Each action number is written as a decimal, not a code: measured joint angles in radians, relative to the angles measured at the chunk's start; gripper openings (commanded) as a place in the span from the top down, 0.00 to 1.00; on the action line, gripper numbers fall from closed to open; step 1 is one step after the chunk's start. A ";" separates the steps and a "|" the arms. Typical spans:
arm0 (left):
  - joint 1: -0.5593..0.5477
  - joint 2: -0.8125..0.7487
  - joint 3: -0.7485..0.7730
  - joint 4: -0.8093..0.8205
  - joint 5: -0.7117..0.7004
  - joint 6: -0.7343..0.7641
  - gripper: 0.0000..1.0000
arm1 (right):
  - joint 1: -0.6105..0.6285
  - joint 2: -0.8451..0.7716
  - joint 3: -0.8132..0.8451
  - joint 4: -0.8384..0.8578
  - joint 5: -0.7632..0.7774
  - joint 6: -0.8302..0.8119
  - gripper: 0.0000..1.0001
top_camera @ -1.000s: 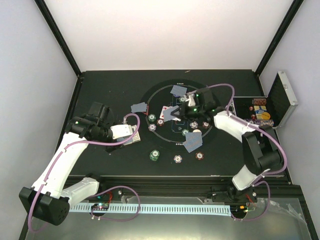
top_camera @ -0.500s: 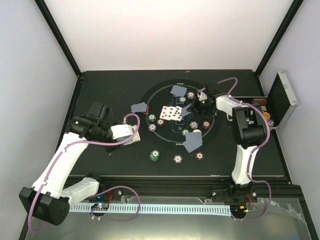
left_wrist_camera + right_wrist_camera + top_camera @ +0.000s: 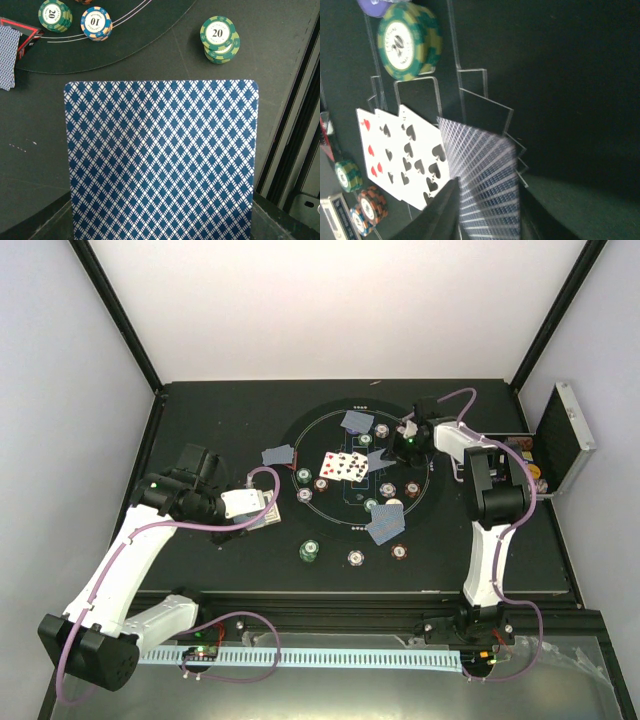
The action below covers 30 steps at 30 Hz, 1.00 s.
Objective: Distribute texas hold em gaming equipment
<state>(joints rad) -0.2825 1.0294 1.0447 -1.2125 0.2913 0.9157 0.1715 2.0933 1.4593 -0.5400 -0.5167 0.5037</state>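
My left gripper [image 3: 258, 512] is shut on a deck of blue-backed cards [image 3: 160, 160] over the bare table left of the mat; the deck hides its fingers in the left wrist view. My right gripper [image 3: 380, 456] is opening to let go of one blue-backed card [image 3: 485, 185], tilted low over the mat just right of three face-up cards [image 3: 343, 465], which also show in the right wrist view [image 3: 402, 155]. Face-down card pairs lie at the mat's top [image 3: 357, 422], left [image 3: 279, 455] and bottom [image 3: 385, 520]. Green [image 3: 309, 551], white [image 3: 356, 558] and brown-red [image 3: 399, 551] chip stacks stand in front.
The round black mat [image 3: 330, 515] carries several more chip stacks [image 3: 388, 490]. A green 20 stack [image 3: 410, 40] and a purple button [image 3: 377, 6] lie near the right gripper's card. The open silver case [image 3: 565, 435] stands at the right edge.
My right gripper moved right off the face-up cards, uncovering them, with the card still in it. Its arm folded up towards the case. The left arm has not moved.
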 measured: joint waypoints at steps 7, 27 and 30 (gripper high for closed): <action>0.000 0.000 0.000 0.000 0.000 0.000 0.98 | 0.001 -0.003 0.014 -0.091 0.119 -0.033 0.48; 0.000 -0.002 0.000 -0.002 0.008 -0.001 0.99 | 0.467 -0.488 -0.378 0.299 -0.006 0.270 0.15; 0.000 -0.002 0.000 -0.002 0.010 -0.002 0.98 | 0.568 -0.488 -0.421 0.435 -0.064 0.375 0.14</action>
<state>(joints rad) -0.2825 1.0279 1.0447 -1.2148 0.3016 0.9138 0.7399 1.6051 1.0386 -0.1047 -0.5812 0.8791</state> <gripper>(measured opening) 0.670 0.855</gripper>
